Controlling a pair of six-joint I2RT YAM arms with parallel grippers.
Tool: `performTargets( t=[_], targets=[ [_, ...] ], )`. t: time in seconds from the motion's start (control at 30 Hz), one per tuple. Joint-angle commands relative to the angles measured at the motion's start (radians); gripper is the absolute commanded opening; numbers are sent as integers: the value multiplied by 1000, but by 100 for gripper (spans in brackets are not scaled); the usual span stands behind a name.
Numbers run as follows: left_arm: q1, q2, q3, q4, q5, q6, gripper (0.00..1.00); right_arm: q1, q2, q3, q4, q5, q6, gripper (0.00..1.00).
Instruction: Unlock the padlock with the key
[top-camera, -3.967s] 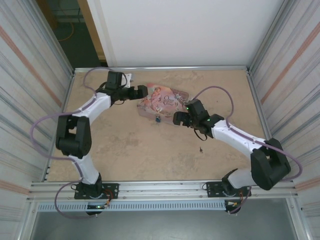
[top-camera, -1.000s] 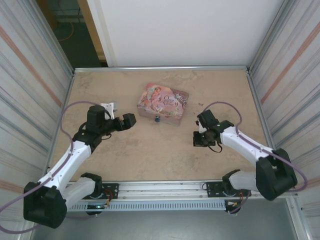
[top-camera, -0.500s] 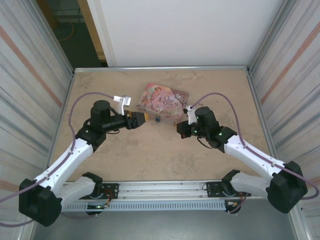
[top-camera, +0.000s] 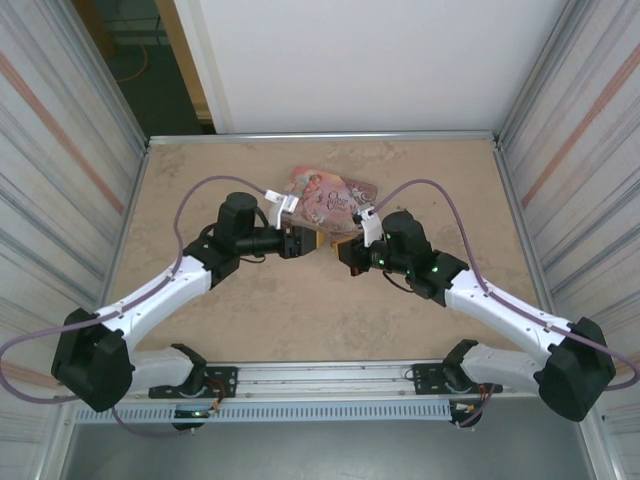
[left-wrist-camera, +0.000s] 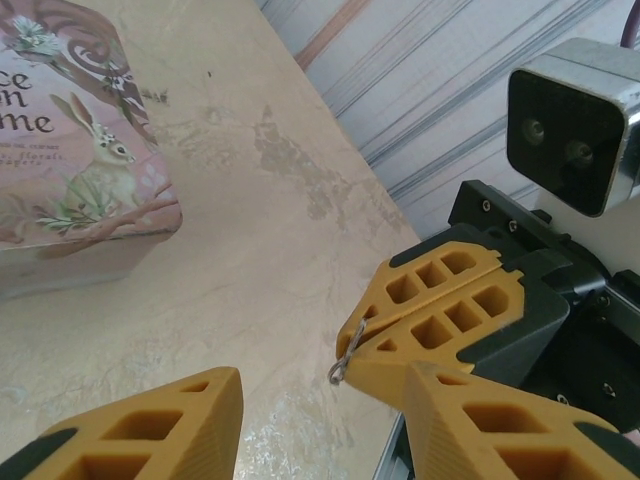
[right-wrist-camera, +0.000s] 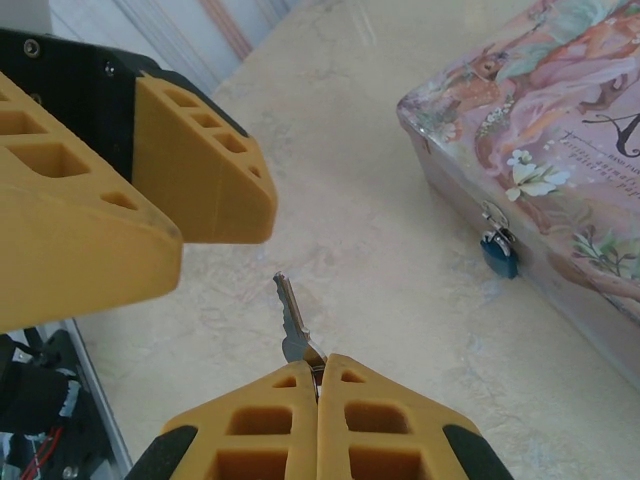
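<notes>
Padlock (right-wrist-camera: 497, 252) first: a tiny blue body on a silvery shackle, hanging from the hasp on the front wall of the pink illustrated tin (right-wrist-camera: 560, 150). It is locked and has nothing touching it. The key (right-wrist-camera: 292, 320) is well clear of the tin's front wall. It is a small silver one, pinched by its head between the tips of the right claw (right-wrist-camera: 318, 375), which is clamped tight on it. The blade sticks out past the fingertips and away from the tin.

Facing that blade is the left claw (left-wrist-camera: 320, 395). Its jaws are parted and empty, and it sits just in front of the tin, tip to tip with the right claw. Both claws are off the tin's front wall, above the bare counter (top-camera: 300, 310). Nothing steadies the tin itself.

Several things could go wrong from here, as I judge it:
- The hold on the key is shallow, at its very end. A nudge from the left claw's fingers could twist the key in the grip or knock it onto the counter.
- If the key is being passed across, a release that comes too soon would drop it.
- The padlock hangs loose, so a key pushed at the keyhole may only swing it aside.
- With the tin unheld, that same push could slide the tin back across the counter.
</notes>
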Motion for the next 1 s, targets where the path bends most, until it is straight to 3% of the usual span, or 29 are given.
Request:
performTargets(
  t=[0.0, 0.33, 0.73, 0.97],
  targets=[
    [-12, 14, 41, 39, 19, 22, 45, 14, 12, 43, 21, -26, -30, 0],
    [-34, 54, 61, 63, 30, 13, 35, 25, 36, 59, 33, -32, -27, 0],
    [-37, 36, 55, 55, 15, 18, 0, 4, 36, 42, 87, -85, 21, 0],
    [-37, -15, 47, 36, -22, 25, 0, -98, -11, -37, 227, -249, 121, 24]
  ],
)
